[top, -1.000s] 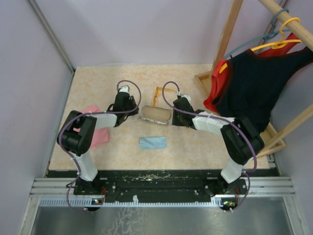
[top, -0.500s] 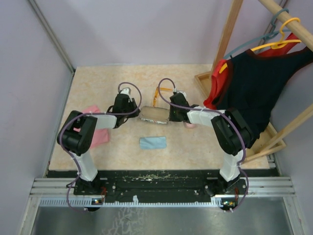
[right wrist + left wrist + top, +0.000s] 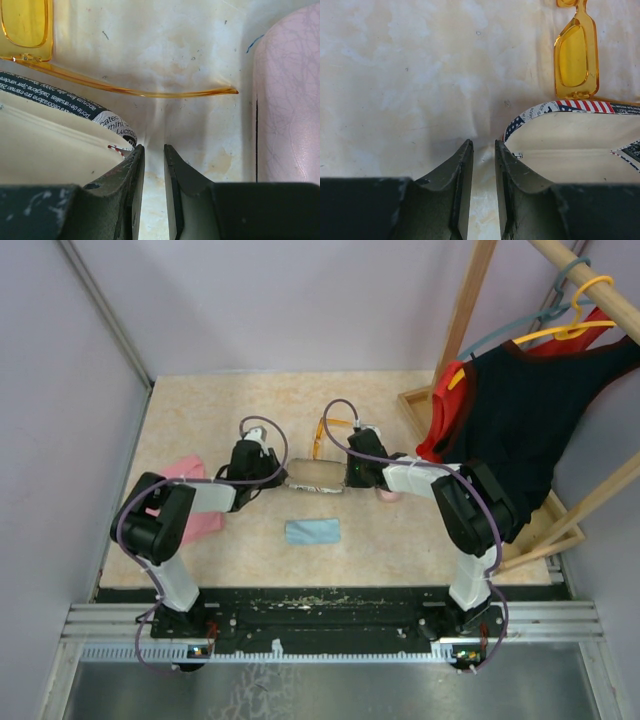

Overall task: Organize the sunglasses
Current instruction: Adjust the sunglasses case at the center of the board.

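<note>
The orange translucent sunglasses [image 3: 325, 433] lie unfolded on the table just behind the open black-and-white printed case [image 3: 315, 477]. In the left wrist view I see one orange lens [image 3: 575, 55] beyond the case's cream inside [image 3: 580, 145]. In the right wrist view a lens [image 3: 25, 22] and a thin arm run past the case [image 3: 50, 140]. My left gripper [image 3: 274, 474] [image 3: 483, 144] sits at the case's left end, jaws nearly together, nothing between them. My right gripper [image 3: 351, 471] [image 3: 151, 147] sits at its right end, the same. The black sunglasses are out of view.
The pink oblong case [image 3: 386, 496] [image 3: 290, 100] lies just right of my right gripper, partly under the arm. A blue cloth [image 3: 312, 531] lies nearer the front, a pink cloth [image 3: 200, 512] at the left. A wooden rack with hanging clothes [image 3: 520, 420] stands at the right.
My right gripper has moved left and back to the printed case's right end, uncovering part of the pink case. My left arm has shifted slightly and stays at the case's left end.
</note>
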Available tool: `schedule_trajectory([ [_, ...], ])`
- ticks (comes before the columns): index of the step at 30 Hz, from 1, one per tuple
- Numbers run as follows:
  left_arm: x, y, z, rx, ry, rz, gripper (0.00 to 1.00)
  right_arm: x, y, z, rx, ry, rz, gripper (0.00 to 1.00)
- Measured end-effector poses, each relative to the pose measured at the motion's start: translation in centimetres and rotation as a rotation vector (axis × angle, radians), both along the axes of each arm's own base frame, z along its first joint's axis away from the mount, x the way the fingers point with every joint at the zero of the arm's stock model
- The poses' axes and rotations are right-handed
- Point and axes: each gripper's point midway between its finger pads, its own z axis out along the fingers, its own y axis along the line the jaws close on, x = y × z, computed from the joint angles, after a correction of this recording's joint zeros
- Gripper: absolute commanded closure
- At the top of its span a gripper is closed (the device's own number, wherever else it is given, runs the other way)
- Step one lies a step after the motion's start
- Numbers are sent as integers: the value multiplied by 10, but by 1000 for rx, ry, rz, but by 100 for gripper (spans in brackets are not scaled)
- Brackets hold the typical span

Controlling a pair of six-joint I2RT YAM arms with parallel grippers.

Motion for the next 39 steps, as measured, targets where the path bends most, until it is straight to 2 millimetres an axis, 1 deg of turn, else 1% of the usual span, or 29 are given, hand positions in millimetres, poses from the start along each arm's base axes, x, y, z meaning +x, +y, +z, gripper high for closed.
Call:
schedule_trajectory([
  [11, -16, 2, 0, -16, 17, 1, 69, -1, 2, 0, 4, 3, 12, 77],
  [20, -21, 2, 0, -20, 24, -1, 69, -2, 2, 0, 8, 5, 17, 77],
  [28, -31, 4, -1, -16, 39, -3, 69, -2, 2, 0, 5, 5, 19, 77],
  [30, -31, 4, -1, -16, 39, -3, 68, -2, 2, 0, 3, 3, 22, 77],
  [35, -33, 7, 0, -7, 44, 4, 62, -1, 1, 0, -7, -2, 25, 75],
  [39, -34, 13, 1, 13, 52, 26, 60, 0, -3, 1, -27, -13, 23, 71],
])
